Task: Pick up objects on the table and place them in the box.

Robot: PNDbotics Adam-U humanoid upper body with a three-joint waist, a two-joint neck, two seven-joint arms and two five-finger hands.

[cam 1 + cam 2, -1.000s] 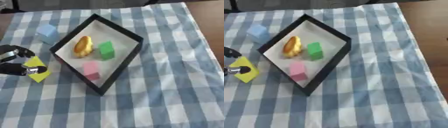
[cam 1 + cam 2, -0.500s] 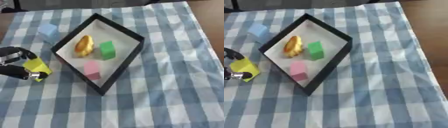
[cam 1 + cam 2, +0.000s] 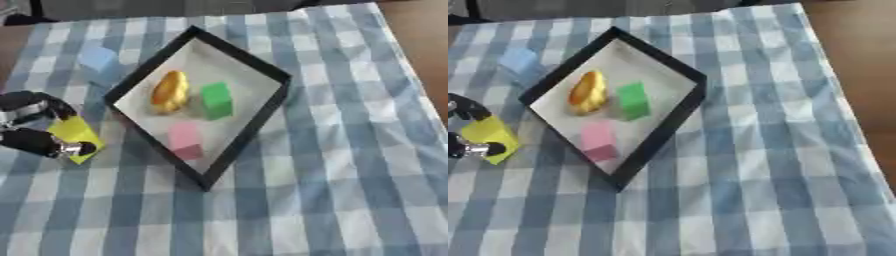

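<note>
Three things already sit in the box (image 3: 262,112): a golden oval lump (image 3: 170,91) toward its 10 o'clock side, a green block (image 3: 215,99) just beside it toward 3 o'clock, and a pink block (image 3: 185,139) lower down toward 6 o'clock. It's a black-rimmed tray with a white floor, turned like a diamond on the blue-and-white checked tabletop (image 3: 350,175). Over at the 9 o'clock edge of the view, the left robot hand (image 3: 35,125) has its black fingers and thumb curled around a yellow block (image 3: 75,135), pinching it from above and below, just outside the box's 8 o'clock edge. A light blue block (image 3: 97,58) lies on the cloth up around 10 o'clock, apart from the box. No sign of the right robot hand in either view.
</note>
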